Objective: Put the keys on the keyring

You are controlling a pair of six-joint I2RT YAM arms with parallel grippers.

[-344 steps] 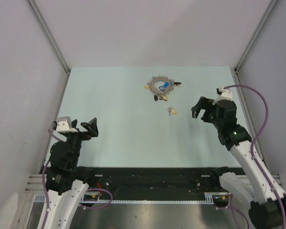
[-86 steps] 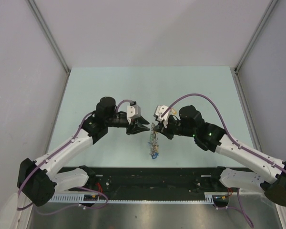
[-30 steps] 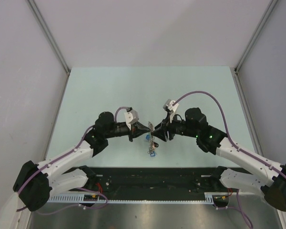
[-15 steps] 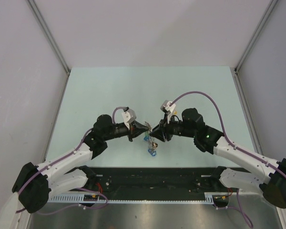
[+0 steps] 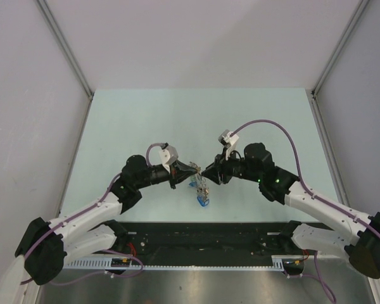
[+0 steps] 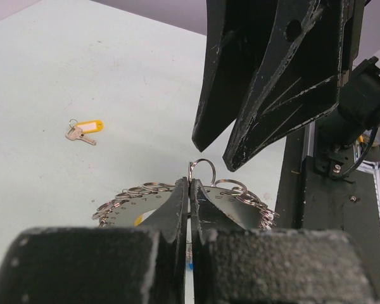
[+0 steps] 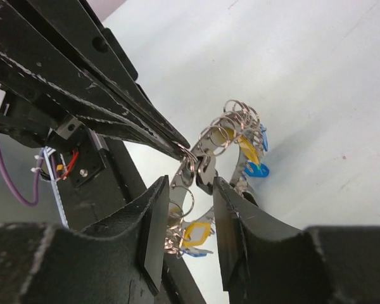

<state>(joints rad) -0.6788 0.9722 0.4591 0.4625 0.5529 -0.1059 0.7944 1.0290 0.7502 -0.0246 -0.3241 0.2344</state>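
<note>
The keyring [image 5: 201,185] is held up off the table [image 5: 145,120], edge-on in the overhead view, over the near-centre of the surface between the two arms. Its rim is fringed with small split rings, and several of the keys are already hung on it: a blue head [image 7: 258,170] and yellow heads [image 7: 247,149] are seen in the right wrist view, and more hang below.

The ring is pinched at its top edge by the left gripper [image 6: 190,183], whose fingers are pressed together with only the thin metal between them. The right gripper [image 7: 189,185] is set just opposite, its fingers parted by a narrow gap, tips close over one small loop. Whether that loop is touched cannot be told.

One loose key with a yellow tag [image 6: 82,129] is seen lying flat on the table, well apart from the ring, in the left wrist view only.

Progress is judged as partly done: most keys are on, and at least this one is left to be picked up and threaded. No key is carried by either gripper, so a threading step is not underway.
</note>
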